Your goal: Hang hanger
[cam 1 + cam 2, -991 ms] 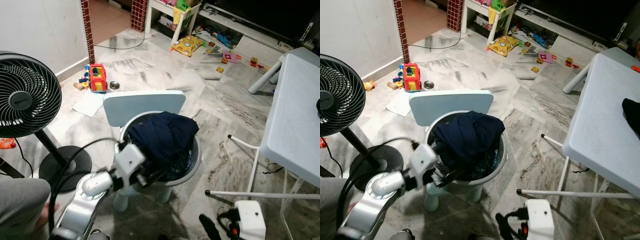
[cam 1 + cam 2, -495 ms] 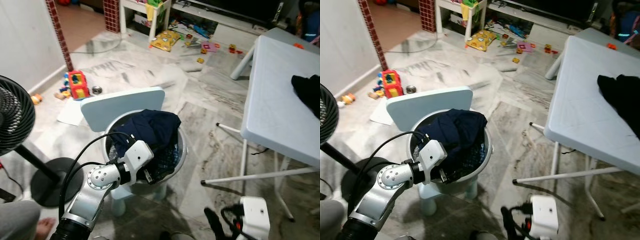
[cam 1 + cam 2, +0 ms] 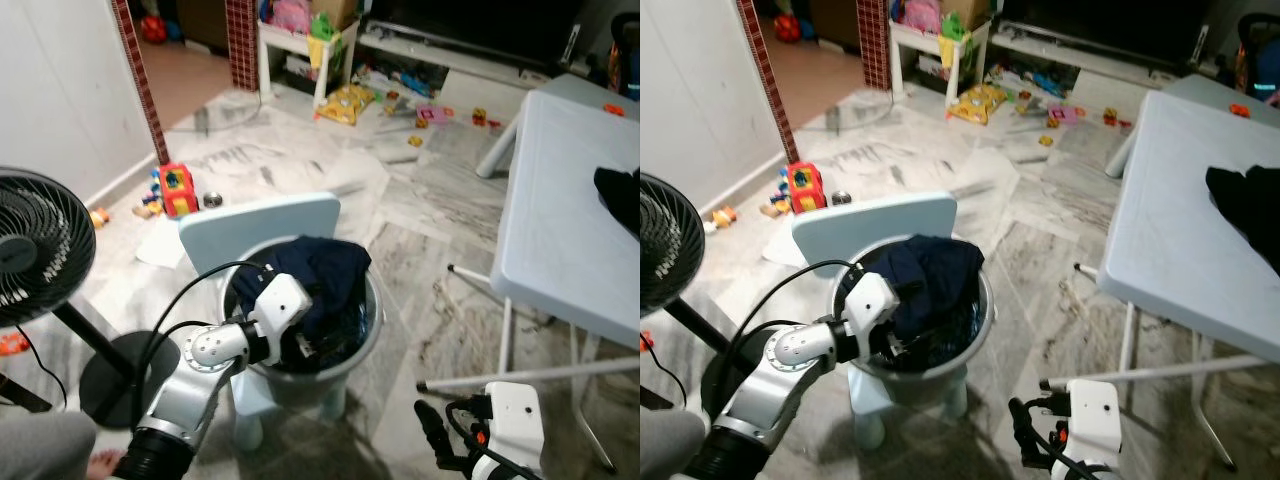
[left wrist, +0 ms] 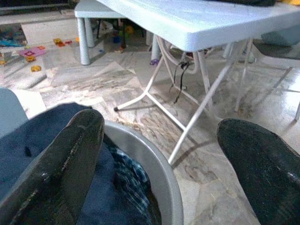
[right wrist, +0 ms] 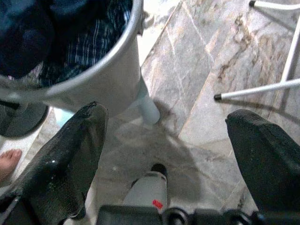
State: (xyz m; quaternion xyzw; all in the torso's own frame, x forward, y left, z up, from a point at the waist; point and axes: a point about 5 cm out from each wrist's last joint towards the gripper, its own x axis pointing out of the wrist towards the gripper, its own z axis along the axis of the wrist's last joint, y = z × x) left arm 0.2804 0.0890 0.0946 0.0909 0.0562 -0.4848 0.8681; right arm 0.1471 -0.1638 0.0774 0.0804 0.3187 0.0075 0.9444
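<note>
A grey basket (image 3: 377, 312) stands on a small light-blue chair (image 3: 255, 218), heaped with dark blue clothes (image 3: 325, 272). My left gripper (image 3: 306, 346) is at the basket's near side, just over the clothes, and is open. In the left wrist view its fingers (image 4: 70, 159) stand wide apart, with the basket rim (image 4: 154, 168) and blue cloth between them and nothing gripped. My right gripper (image 3: 432, 437) hangs at the right, well above the floor. It is open too, its fingers (image 5: 61, 164) spread over the marble floor beside the basket's base.
A black standing fan (image 3: 40, 245) is on the left. On the right stands a white folding table (image 3: 560, 230) carrying a dark garment (image 3: 620, 195). Toys (image 3: 175, 188) litter the far floor. A person's grey-clad knee (image 3: 40, 445) and bare foot (image 5: 7, 164) are at the near left.
The camera has swung, shifting the whole picture. My left gripper stays at the basket's near rim over the clothes. The right arm stays at the right.
</note>
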